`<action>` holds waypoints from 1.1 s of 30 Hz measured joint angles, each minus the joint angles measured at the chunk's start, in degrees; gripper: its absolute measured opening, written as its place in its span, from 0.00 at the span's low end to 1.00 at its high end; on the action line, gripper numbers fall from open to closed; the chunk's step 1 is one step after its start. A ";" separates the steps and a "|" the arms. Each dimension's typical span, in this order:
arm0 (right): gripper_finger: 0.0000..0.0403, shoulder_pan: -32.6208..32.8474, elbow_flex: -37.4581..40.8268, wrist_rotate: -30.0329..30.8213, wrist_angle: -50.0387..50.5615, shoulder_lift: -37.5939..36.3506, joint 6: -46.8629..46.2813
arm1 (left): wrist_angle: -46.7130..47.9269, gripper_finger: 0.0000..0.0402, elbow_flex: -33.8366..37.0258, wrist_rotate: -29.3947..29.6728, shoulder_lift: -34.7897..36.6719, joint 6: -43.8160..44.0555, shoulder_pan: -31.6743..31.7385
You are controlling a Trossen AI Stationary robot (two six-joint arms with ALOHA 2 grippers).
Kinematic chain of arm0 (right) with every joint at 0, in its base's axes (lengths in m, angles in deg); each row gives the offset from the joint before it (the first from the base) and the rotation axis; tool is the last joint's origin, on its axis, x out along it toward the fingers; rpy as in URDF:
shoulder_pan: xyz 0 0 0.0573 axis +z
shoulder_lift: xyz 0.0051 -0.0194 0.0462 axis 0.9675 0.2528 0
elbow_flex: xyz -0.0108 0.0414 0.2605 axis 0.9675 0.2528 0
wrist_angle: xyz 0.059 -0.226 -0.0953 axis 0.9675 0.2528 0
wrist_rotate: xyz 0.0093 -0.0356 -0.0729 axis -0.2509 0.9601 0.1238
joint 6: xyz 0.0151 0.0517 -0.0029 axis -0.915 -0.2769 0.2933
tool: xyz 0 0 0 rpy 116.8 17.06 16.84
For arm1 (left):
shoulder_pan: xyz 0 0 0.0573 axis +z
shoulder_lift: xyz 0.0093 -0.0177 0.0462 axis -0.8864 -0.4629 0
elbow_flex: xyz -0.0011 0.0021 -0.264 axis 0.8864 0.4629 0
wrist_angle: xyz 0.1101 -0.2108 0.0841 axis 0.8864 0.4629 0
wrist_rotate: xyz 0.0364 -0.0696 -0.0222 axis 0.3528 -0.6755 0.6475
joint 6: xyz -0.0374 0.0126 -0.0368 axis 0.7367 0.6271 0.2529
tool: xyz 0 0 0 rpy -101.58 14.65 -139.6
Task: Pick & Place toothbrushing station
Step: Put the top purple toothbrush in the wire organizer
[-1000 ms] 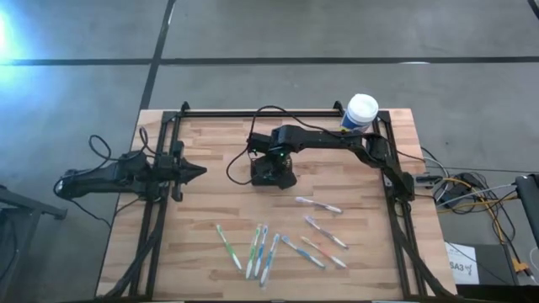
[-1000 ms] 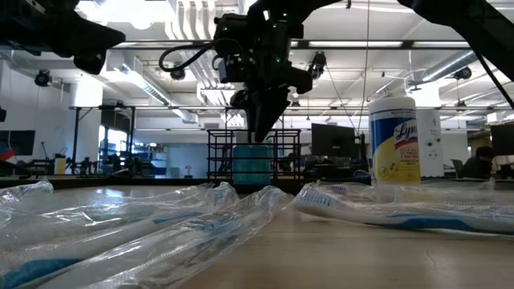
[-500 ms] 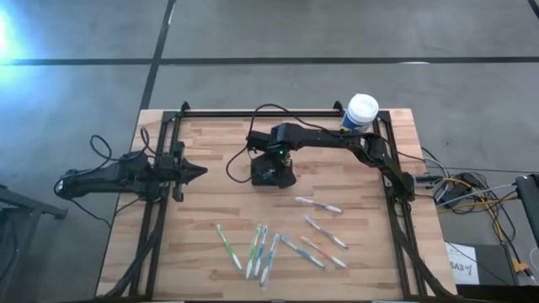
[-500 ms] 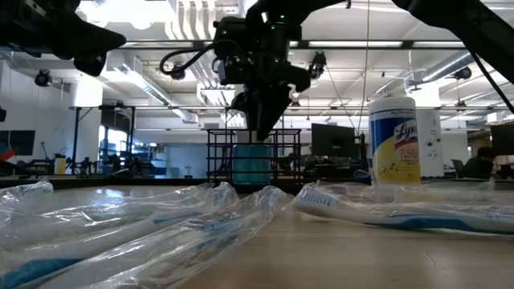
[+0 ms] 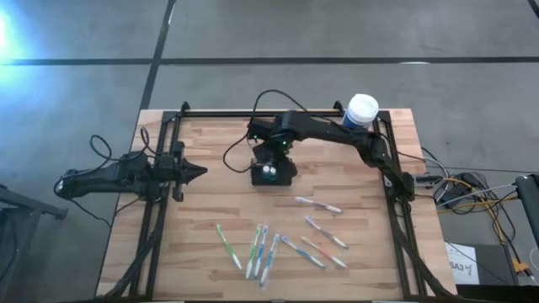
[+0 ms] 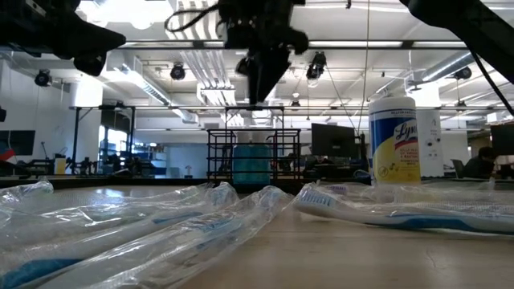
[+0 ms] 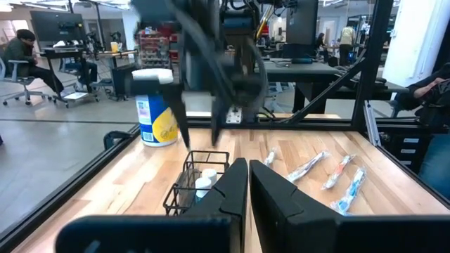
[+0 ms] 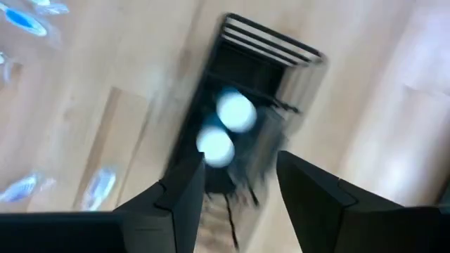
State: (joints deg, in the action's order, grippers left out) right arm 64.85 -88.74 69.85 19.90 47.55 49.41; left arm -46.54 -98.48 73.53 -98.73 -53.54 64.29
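The toothbrushing station is a small black wire-mesh caddy that stands on its base at the middle of the table. Two white round tops show inside it. It also shows in the low view and the left wrist view. My right gripper hangs open right above the caddy, fingers pointing down, clear of its top rim. My left gripper is shut and empty at the table's left side, pointing toward the caddy.
A yellow canister with a white lid stands at the far right corner. Several wrapped toothbrushes lie scattered on the near half of the table, some close to the low camera. Black frame rails run along both sides.
My right gripper has risen straight up from the caddy's top and now hangs clear above it. The caddy has stayed where it was on the table.
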 joint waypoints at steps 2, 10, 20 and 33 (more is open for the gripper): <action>0.44 0.00 -1.07 3.03 2.12 -2.00 -1.88 | -0.69 0.06 0.00 -0.02 -0.02 0.42 -0.02; 0.40 0.88 8.62 -6.75 -9.66 -22.68 -12.55 | -1.83 0.06 0.00 -0.10 0.02 1.39 -0.07; 0.26 10.24 39.74 7.60 -26.42 -49.07 -32.19 | -1.92 0.06 0.00 0.14 0.00 3.48 -0.04; 0.05 17.56 83.75 13.70 -45.60 -60.40 -60.78 | -1.90 0.06 -0.02 3.20 0.00 3.54 -0.04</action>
State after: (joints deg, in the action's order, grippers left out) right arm 82.41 -4.98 83.55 -25.71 -12.86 -11.37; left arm -48.44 -98.50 76.73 -98.73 -50.00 64.25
